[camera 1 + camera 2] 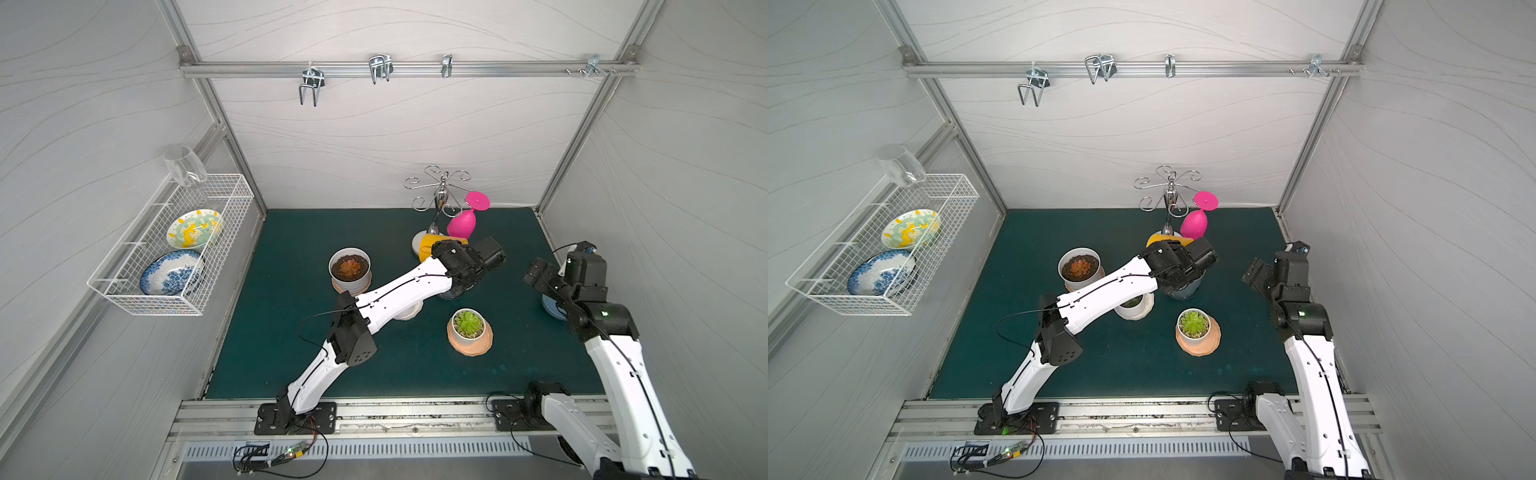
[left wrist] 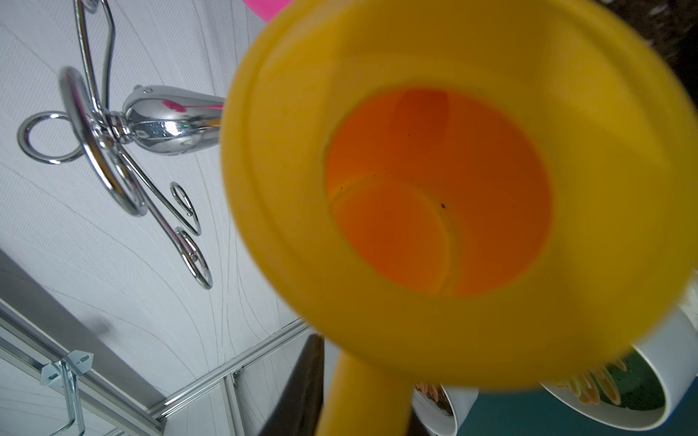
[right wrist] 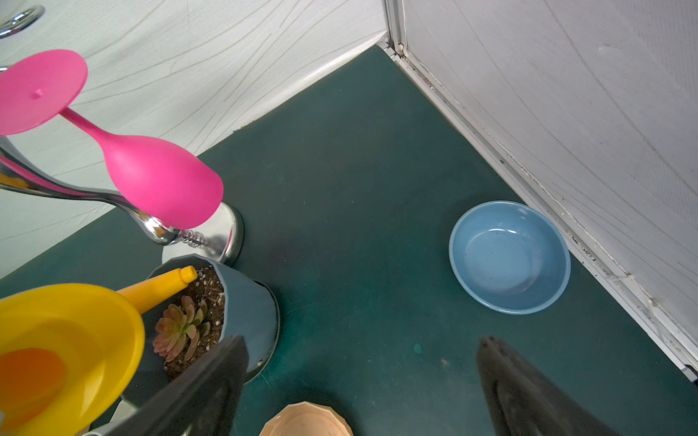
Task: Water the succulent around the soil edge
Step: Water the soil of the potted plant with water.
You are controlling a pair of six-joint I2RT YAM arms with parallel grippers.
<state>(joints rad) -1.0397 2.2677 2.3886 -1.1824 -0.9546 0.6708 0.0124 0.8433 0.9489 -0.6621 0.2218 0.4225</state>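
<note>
My left gripper is shut on the handle of a yellow watering can, which is tilted and partly hidden under my left wrist in both top views. In the right wrist view the can's spout reaches over the rim of a grey-blue pot and ends above the soil at its edge. A pink-green succulent grows in that pot. No water stream shows. My right gripper hangs open and empty to the right of the pot.
A green succulent in a white pot stands on a peach saucer, with a reddish one further left. A chrome rack holds a pink glass behind the can. A blue bowl lies by the right wall, and a wire basket hangs on the left wall.
</note>
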